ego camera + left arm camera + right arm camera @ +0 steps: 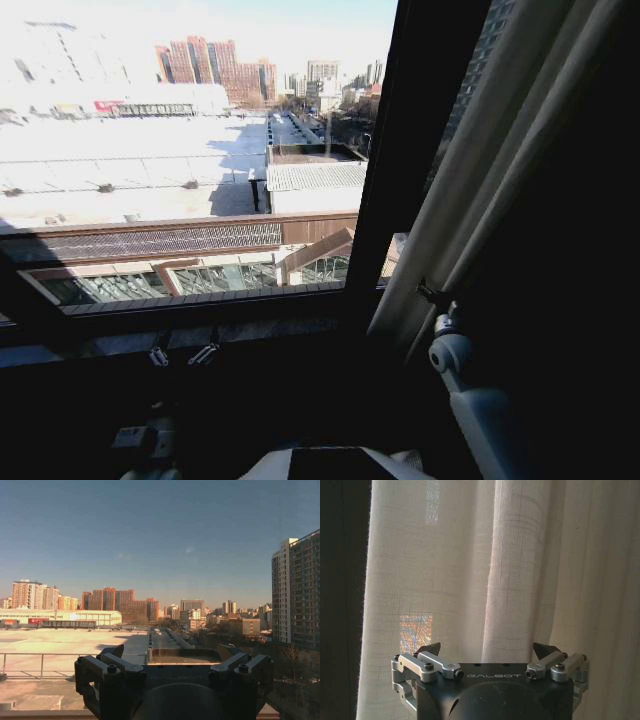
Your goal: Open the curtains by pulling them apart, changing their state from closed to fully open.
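Facing the window [180,150], you have the curtains [500,170] bunched at its right side, your right gripper [490,652] spread-fingered just before the fabric, your left gripper [172,655] spread toward the glass.

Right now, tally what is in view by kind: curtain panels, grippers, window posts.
Sheer white curtain panels: 1, the curtain, gathered at the window's right side.
Grippers: 2, the left gripper facing the bare glass and the right gripper facing the curtain, both with jaws open.
Dark window posts: 1, the window post.
Total: 4
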`<state>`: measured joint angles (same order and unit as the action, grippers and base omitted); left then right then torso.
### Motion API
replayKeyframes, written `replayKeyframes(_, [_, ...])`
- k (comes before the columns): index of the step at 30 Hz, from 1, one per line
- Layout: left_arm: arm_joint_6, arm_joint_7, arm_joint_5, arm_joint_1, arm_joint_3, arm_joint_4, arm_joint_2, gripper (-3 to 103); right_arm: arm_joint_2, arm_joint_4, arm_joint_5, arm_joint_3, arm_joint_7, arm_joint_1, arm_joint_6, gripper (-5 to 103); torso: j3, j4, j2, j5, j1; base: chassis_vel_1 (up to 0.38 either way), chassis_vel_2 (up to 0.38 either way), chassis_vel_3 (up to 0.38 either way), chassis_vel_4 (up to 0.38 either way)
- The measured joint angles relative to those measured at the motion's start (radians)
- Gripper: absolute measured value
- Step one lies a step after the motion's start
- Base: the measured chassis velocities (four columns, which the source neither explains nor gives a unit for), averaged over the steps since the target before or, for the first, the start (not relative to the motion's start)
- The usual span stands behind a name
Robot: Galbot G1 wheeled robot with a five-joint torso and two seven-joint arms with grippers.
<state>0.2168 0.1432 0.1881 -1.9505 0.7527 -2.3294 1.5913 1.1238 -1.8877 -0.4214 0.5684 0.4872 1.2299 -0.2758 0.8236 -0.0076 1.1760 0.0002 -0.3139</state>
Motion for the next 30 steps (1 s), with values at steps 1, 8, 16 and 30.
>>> replayKeyframes(1, [0.0, 0.0, 0.0, -0.001, -0.001, -0.002, 0.0, 100, -0.001, 0.007, -0.003, -0.002, -0.002, -0.008, 0.001, 100, 0.0, 0.0, 0.0, -0.0001, 0.0, 0.0, 0.0, 0.0, 0.0])
replayKeyframes(8, [0.0, 0.0, 0.0, 0.003, -0.004, -0.01, 0.0, 100, -0.003, 0.038, -0.007, -0.024, -0.024, -0.06, 0.008, 100, 0.0, -0.0002, 0.0, 0.0001, 0.0, 0.0, 0.0, 0.0, 0.0])
replayKeyframes(16, [0.0, -0.002, 0.0, 0.006, -0.002, -0.006, 0.0, 100, -0.002, 0.059, -0.005, -0.056, -0.032, -0.127, 0.007, 100, 0.0, -0.0001, 0.0, 0.0, 0.0, 0.0, 0.0, 0.0, 0.0])
replayKeyframes(30, [0.0, -0.004, 0.001, 0.009, 0.001, -0.002, 0.0, 100, 0.009, 0.072, -0.003, -0.071, -0.056, -0.15, 0.014, 71, 0.0, -0.0001, 0.0, 0.0, 0.0, 0.0, 0.0, 0.0, 0.0])
